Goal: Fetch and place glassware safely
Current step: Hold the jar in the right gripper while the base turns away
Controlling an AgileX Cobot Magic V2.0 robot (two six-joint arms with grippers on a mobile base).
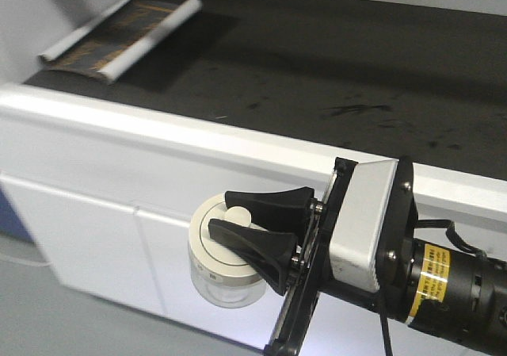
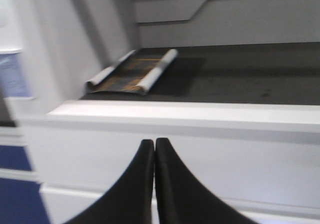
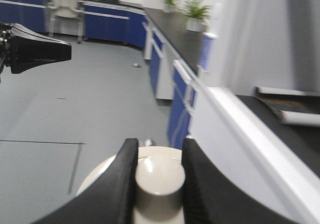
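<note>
The glassware is a small clear glass jar with a wide cream-white lid and a knob on top. It hangs in the air in front of the white counter edge, below the level of the black counter top. My right gripper is shut on the lid's knob; in the right wrist view the gripper has one black finger on each side of it. My left gripper is shut with nothing in it and faces the counter front.
A partly rolled dark sheet with white edges lies at the far left of the counter top, and the sheet also shows in the left wrist view. White cabinet doors sit below the counter. Blue cabinets, a chair and potted plants stand far off.
</note>
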